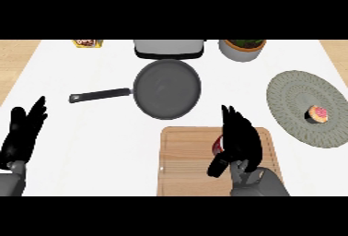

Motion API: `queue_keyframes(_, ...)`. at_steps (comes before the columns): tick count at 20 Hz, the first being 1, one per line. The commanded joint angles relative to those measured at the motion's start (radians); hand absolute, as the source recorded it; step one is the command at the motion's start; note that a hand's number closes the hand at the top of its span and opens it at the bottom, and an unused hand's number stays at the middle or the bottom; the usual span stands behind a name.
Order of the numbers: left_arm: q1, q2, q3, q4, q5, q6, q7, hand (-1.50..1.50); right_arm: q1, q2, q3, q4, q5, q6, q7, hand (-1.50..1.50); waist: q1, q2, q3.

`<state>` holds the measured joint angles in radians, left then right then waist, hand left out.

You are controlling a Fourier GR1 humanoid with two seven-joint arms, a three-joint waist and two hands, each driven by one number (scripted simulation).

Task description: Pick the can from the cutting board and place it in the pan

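A wooden cutting board (187, 161) lies at the front centre of the white counter. On it stands a dark red can (217, 144), mostly hidden by my right hand (239, 143), which lies over it with the fingers stretched forward and the thumb low on the can's left side. A dark grey pan (167, 88) with a black handle (100, 95) pointing left sits behind the board, with nothing in it. My left hand (24, 131) rests open at the left edge, fingers up.
A grey woven placemat (299, 99) at the right carries a small pink-topped pastry (319, 114). Along the back edge stand a grey toaster-like appliance (169, 48), a potted plant (241, 49) and a yellow packet (88, 43).
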<state>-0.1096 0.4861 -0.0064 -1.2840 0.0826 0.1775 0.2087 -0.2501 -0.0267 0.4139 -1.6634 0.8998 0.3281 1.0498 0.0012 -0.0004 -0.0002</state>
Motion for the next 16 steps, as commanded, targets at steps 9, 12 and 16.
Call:
queue_keyframes(9,0.028,-0.062,0.028,0.003,-0.053,-0.009,-0.036,0.00,-0.009,0.026,0.002,0.092,-0.015,-0.028,0.120,-1.50,0.003,0.000,0.000)
queue_keyframes(12,-0.015,-0.054,0.026,-0.067,-0.067,0.007,0.072,0.00,-0.062,0.026,-0.080,0.183,0.006,0.018,0.063,-1.50,0.005,0.000,0.001)
queue_keyframes(16,-0.003,-0.039,0.061,-0.060,-0.067,-0.042,0.070,0.00,-0.010,-0.019,-0.026,0.197,0.101,-0.036,-0.075,1.50,0.003,0.000,0.000)
